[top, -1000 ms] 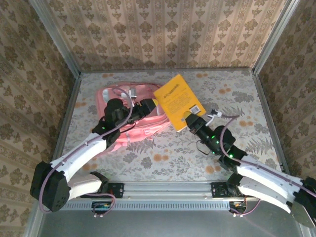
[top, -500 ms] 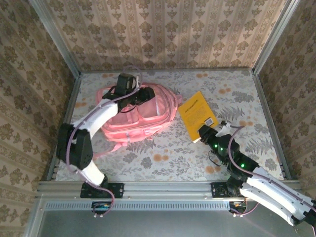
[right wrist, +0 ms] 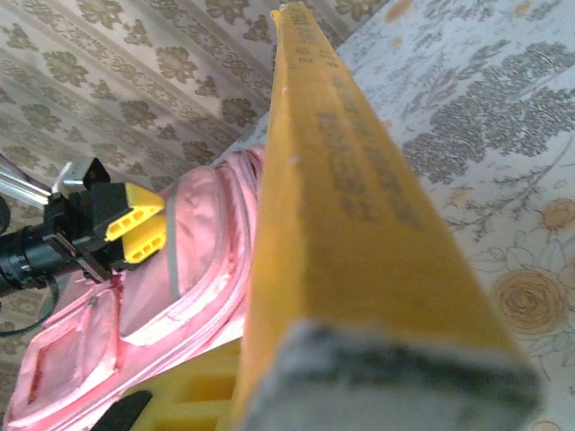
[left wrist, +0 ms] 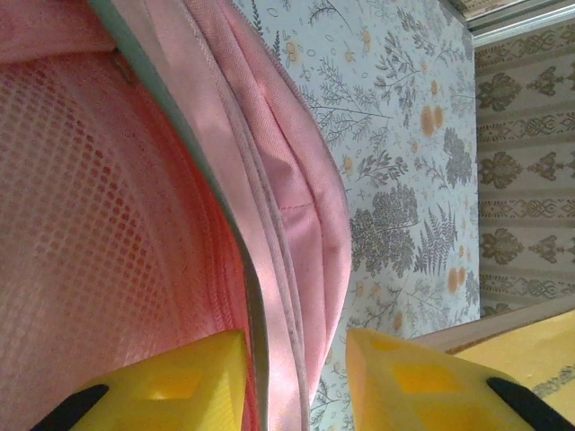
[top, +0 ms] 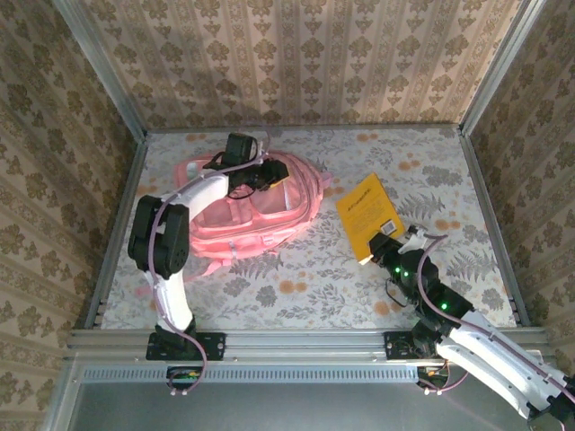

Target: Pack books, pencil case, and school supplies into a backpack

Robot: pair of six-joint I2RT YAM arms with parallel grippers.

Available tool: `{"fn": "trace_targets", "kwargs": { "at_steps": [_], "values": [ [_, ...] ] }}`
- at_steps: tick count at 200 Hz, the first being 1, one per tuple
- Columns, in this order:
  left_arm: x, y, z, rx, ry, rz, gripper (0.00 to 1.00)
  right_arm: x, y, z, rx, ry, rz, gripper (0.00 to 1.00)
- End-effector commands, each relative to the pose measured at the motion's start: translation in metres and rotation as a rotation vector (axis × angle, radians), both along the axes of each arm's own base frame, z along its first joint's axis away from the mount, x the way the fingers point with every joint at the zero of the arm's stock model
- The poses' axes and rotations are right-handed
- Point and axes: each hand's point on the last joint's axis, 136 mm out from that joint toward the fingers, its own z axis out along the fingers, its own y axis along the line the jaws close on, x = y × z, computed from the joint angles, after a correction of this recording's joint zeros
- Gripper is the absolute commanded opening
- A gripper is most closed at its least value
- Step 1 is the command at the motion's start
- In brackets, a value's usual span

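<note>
A: Where is the yellow book (top: 367, 214) found relative to the right gripper (top: 381, 242)?

B: It is clamped at its near edge by the right gripper, whose jaws are closed upon it. In the right wrist view the book's edge is seen end-on, running away from the camera, and one yellow finger (right wrist: 189, 395) is seen beneath it.

A: And relative to the backpack (top: 243, 215)?

B: The book is held to the right of the pink backpack, apart from it, over the floral table (top: 296, 283). Whether its far end is rested on the table cannot be told.

A: How is the left gripper (top: 272, 173) placed?

B: It is set at the far, top end of the backpack. In the left wrist view a fold of pink fabric at the rim of the opening is seen between the two yellow fingertips (left wrist: 180, 386). Whether that fold is pinched or merely straddled cannot be told.

A: What is seen inside the backpack?

B: Pink mesh lining (left wrist: 90, 224) is seen to the left of the rim. Contents cannot be made out.

A: How are the arms posed?

B: The left arm is stood up from its base, bent sharply at the elbow by the backpack's left side, and stretched rightward along the bag's far edge. The right arm is extended from the bottom right corner, up and leftward towards the book
</note>
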Motion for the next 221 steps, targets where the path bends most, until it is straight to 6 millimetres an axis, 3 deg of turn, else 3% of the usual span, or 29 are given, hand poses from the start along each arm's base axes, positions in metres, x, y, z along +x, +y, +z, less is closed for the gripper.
{"fn": "trace_targets", "kwargs": {
  "at_steps": [1, 53, 66, 85, 108, 113, 152, 187, 221],
  "values": [
    [0.008, -0.005, -0.003, -0.022, 0.008, -0.007, 0.34, 0.003, 0.001, 0.021, 0.077, -0.065, 0.003, 0.00],
    [0.013, -0.011, -0.022, 0.027, 0.050, -0.022, 0.28, 0.004, 0.000, 0.017, 0.082, -0.051, 0.006, 0.00],
    [0.012, -0.009, -0.022, 0.056, 0.046, -0.024, 0.20, 0.004, 0.001, 0.017, 0.081, -0.050, 0.011, 0.00],
    [0.007, -0.012, -0.014, 0.088, 0.026, -0.060, 0.00, 0.004, 0.000, 0.019, 0.064, -0.048, 0.017, 0.00],
    [-0.008, -0.014, 0.014, 0.122, -0.034, -0.136, 0.00, 0.003, 0.001, 0.024, 0.010, -0.049, 0.037, 0.00],
    [-0.021, -0.026, 0.021, 0.134, -0.055, -0.181, 0.00, 0.002, 0.001, 0.025, -0.006, -0.049, 0.042, 0.00],
    [-0.082, -0.034, 0.083, 0.096, -0.152, -0.331, 0.00, -0.002, -0.006, 0.036, -0.120, -0.028, 0.050, 0.00],
    [-0.125, -0.018, 0.142, 0.022, -0.247, -0.381, 0.00, -0.006, 0.000, 0.049, -0.216, 0.000, 0.122, 0.00],
    [-0.150, 0.000, 0.178, -0.007, -0.309, -0.425, 0.00, -0.018, 0.034, 0.071, -0.165, -0.040, 0.321, 0.00]
  ]
}}
